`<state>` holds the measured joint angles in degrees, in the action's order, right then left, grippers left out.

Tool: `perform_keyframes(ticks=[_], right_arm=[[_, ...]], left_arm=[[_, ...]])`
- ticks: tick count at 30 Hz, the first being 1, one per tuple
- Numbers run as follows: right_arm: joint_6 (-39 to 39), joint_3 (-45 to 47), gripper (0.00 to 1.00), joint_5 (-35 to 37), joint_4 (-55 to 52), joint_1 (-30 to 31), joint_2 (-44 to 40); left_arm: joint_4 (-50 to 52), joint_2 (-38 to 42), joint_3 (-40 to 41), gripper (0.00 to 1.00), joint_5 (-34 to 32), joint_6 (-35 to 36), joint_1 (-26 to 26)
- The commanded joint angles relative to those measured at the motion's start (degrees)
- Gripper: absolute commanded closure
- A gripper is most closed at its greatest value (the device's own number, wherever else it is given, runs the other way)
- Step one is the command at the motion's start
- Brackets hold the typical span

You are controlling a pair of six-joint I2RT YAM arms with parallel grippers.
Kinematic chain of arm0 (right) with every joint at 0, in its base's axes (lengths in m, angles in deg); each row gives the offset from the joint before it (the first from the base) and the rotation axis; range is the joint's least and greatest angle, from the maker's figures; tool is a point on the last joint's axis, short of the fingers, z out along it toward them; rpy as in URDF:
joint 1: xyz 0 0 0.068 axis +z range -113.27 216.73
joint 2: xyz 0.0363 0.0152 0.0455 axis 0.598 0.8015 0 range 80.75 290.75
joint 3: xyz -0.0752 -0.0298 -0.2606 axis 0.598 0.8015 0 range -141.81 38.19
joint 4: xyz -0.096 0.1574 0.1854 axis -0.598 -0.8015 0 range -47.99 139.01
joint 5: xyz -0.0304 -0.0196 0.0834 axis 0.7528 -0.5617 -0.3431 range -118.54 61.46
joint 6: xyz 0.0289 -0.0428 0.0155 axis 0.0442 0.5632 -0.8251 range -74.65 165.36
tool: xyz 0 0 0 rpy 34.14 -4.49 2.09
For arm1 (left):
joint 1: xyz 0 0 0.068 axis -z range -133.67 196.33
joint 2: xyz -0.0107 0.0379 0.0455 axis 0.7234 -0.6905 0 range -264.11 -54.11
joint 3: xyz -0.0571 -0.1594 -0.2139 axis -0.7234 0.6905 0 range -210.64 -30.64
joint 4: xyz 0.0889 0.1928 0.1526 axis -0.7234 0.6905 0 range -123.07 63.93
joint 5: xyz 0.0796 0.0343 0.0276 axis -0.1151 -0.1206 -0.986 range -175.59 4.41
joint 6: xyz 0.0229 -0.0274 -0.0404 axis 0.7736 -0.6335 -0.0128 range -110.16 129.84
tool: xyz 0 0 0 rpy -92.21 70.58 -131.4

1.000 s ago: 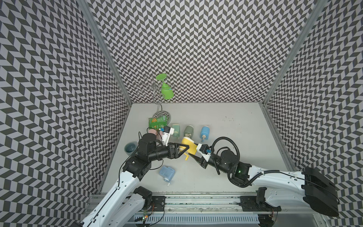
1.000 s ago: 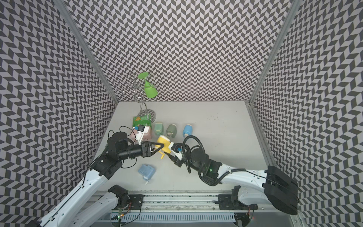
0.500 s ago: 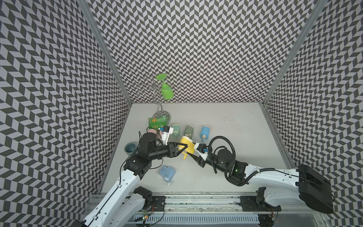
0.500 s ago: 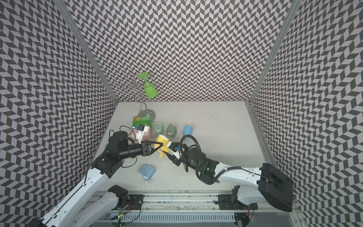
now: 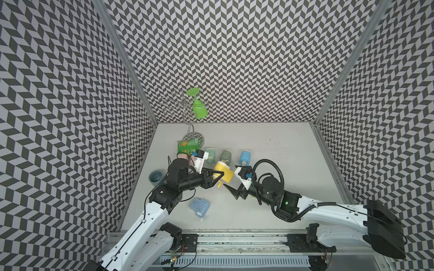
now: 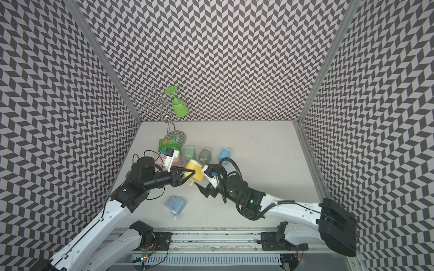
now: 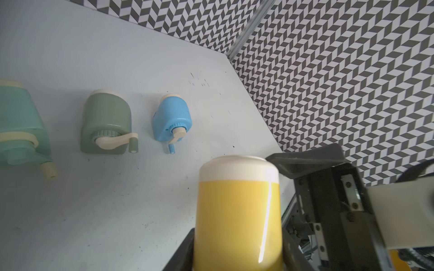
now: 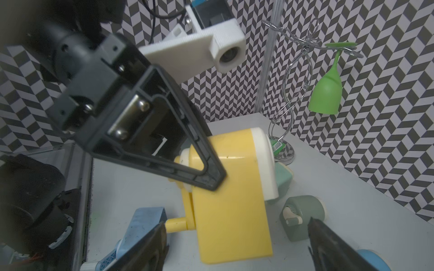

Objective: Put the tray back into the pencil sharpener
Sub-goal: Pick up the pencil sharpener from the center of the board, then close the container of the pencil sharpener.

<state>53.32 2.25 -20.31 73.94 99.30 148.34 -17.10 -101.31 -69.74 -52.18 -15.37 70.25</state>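
The left jaws gripped the yellow pencil sharpener (image 5: pixel 224 175) mid-frame. The right jaws stood wide and empty, just lower right of it.

White arm links (image 5: pixel 145 218), black joints (image 5: pixel 164 199), black triangular pincer fingers (image 8: pixel 212 181), looped corrugated cable (image 5: pixel 280 169), seemingly a green status light (image 5: pixel 286 202).

Right pincer (image 5: pixel 229 192) opened, backed off yellow sharpener (image 5: pixel 224 173)
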Motion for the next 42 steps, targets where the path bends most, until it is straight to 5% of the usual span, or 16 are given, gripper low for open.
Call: perform_keyframes(ticks=[1,10,19,31,42], right_arm=[[-6.97,1.84,0.08,2.72,-6.93,-1.52,-6.72],[-35.64,7.23,0.22,-0.96,-31.11,-17.54,-18.56],[-37.71,6.46,0.4,-11.99,-37.22,-25.45,-13.22],[-34.26,3.52,0.56,-16.01,-39.24,-28.71,-2.14],[-32.33,2.5,0.67,-17.55,-37.94,-28.78,5.19]], left_arm=[[-2.22,-0.44,0.06,1.0,-4.14,10.54,0.27],[-5.95,-4.4,1.88,1.0,-5.49,43.21,8.58],[-5.95,-19.69,-1.24,1.0,-10.64,62.19,19.85],[-6.87,-34.85,-6.8,1.0,-11.25,61.79,21.43],[-9.53,-39.6,-7.23,0.98,-10.47,58.75,21.44]])
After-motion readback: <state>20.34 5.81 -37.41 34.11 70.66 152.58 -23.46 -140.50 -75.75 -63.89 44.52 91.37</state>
